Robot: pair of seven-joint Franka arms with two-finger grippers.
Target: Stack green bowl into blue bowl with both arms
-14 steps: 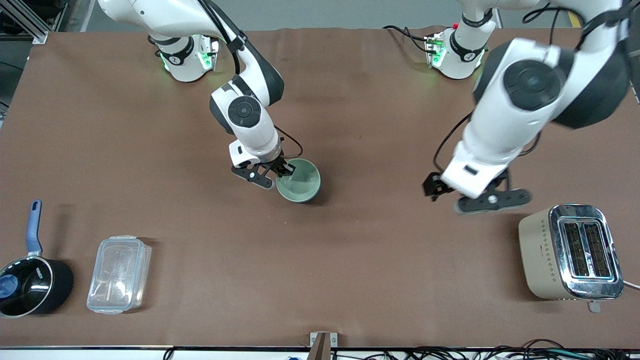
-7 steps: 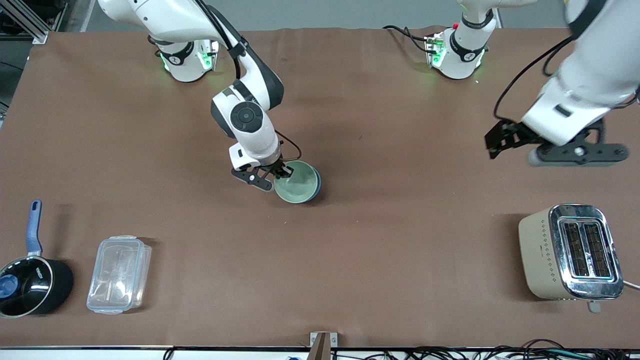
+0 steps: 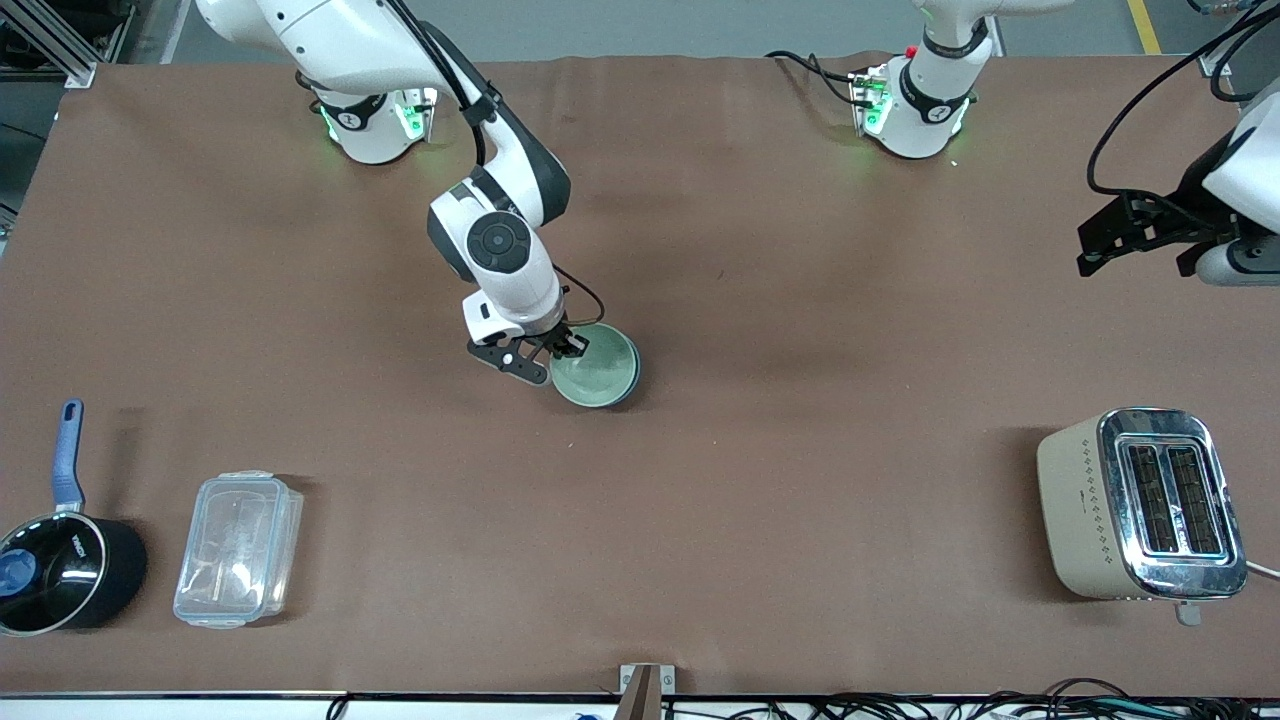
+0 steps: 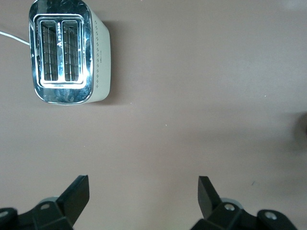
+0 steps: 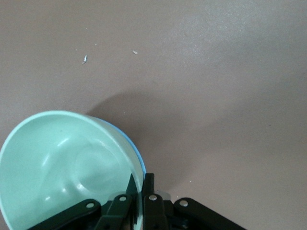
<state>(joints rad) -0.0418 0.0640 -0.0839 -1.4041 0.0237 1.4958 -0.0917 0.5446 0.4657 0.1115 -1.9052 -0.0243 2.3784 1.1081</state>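
Note:
The pale green bowl [image 3: 598,370] sits nested in the sky-blue bowl [image 3: 634,378] near the middle of the table. Only a thin blue edge shows around it. My right gripper [image 3: 567,347] is shut on the nested rims, one finger inside the green bowl and one outside. The right wrist view shows the green bowl [image 5: 57,158], a sliver of the blue bowl [image 5: 135,146] and the right gripper [image 5: 140,184] pinching the rim. My left gripper [image 3: 1140,250] is open and empty, up in the air over the left arm's end of the table; it also shows in the left wrist view [image 4: 144,191].
A beige and chrome toaster [image 3: 1140,505] stands at the left arm's end, nearer the front camera; it also shows in the left wrist view [image 4: 67,52]. A black saucepan with a blue handle [image 3: 60,570] and a clear plastic box [image 3: 238,548] sit at the right arm's end.
My left arm has swung up and away from beside the toaster toward the table's edge at its own end. My right gripper stays on the bowls' rim, shifted only slightly.

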